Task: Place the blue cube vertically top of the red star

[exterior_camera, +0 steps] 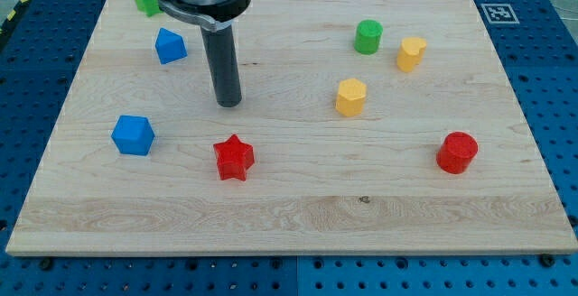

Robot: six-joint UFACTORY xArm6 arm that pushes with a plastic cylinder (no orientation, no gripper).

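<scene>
Near the board's left edge sits the blue cube [134, 135], level with and left of the red star [235, 158]. My tip [229, 104], a bare rod without jaws, stands beyond the star, right of the cube and touching neither.

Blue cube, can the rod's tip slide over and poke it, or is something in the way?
Probably yes. My tip sits to the view's right of the blue cube and a bit higher up, with only bare board between them. The red star lies below that path, off to the side.
</scene>
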